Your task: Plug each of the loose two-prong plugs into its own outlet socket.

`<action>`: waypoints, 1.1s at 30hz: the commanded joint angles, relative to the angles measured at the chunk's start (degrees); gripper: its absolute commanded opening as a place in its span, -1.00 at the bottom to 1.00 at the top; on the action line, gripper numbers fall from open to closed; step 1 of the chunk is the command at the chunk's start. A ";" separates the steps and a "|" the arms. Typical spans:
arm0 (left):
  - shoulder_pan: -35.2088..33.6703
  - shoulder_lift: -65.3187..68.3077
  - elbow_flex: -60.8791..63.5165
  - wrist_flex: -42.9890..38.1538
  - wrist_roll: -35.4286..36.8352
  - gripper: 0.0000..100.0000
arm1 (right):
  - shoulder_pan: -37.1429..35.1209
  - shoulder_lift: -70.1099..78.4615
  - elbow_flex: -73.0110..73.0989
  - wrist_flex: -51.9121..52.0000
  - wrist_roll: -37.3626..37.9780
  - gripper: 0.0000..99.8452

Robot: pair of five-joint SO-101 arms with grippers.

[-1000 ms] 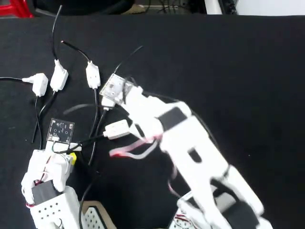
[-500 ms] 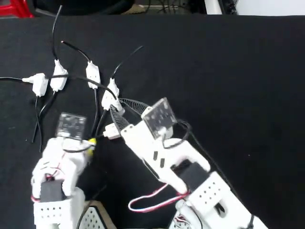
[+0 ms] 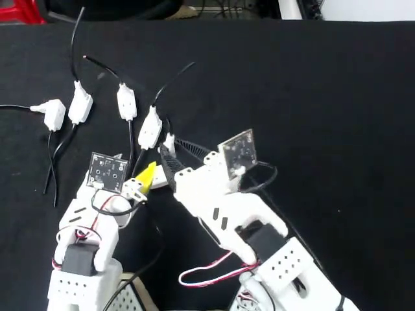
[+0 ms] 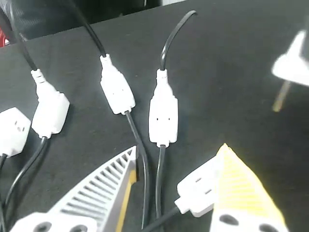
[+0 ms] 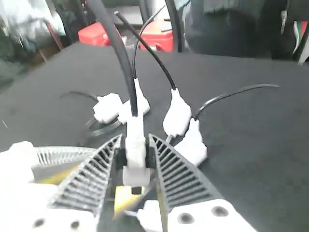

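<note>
My right gripper [image 5: 135, 140] is shut on a white two-prong plug [image 5: 134, 153] whose black cord rises from its top. From the high view that gripper [image 3: 169, 154] sits mid-table with the plug [image 3: 169, 140] at its tip. The same plug [image 4: 291, 64] hangs in the left wrist view with a metal prong pointing down. A loose white outlet socket [image 4: 198, 190] lies against the yellow finger [image 4: 237, 186] of my left gripper [image 4: 178, 151], which is open around the socket and two cords. In the high view the left gripper [image 3: 145, 180] sits just left of the socket [image 3: 162, 177].
Several white connectors on black cords lie in a row at the back left [image 3: 53, 113] [image 3: 80, 103] [image 3: 126, 102] [image 3: 150, 126]. Black cords trail across the black cloth between the arms. Red boxes [image 5: 157, 35] stand beyond the table's far edge.
The right arm has lifted with the plug and its cord. The left arm has swung forward and right, bringing its open fingers around the socket.
</note>
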 commanded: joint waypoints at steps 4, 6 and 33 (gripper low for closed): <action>3.74 -0.53 -3.21 -1.32 0.79 -0.49 | -4.13 0.48 4.44 -10.64 -5.54 -0.98; 3.74 -0.53 -3.21 -1.32 0.79 -0.49 | -5.71 0.48 5.23 -11.25 -6.51 -0.98; -1.71 -0.53 -3.74 -1.67 2.90 -0.49 | -7.03 0.57 -6.81 15.65 -6.15 -0.98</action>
